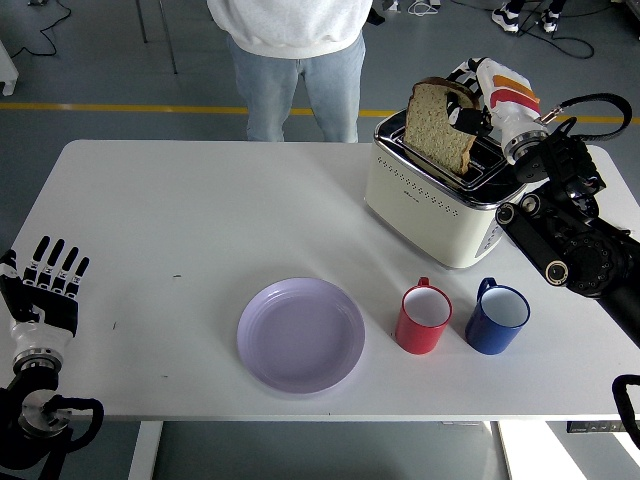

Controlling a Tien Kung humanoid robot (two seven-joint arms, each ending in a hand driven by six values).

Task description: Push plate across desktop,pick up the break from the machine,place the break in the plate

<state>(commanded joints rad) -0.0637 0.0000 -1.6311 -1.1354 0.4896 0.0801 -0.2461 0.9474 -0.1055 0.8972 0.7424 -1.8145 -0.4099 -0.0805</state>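
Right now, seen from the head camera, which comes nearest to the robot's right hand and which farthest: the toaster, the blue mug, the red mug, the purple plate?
From the right hand, which holds the bread slice:
1. Toaster, directly below it.
2. Blue mug, nearer the table's front.
3. Red mug, left of the blue one.
4. Purple plate, farthest left.

Black jointed arms, white-and-orange right hand [478, 98], black-white left hand [45, 290]
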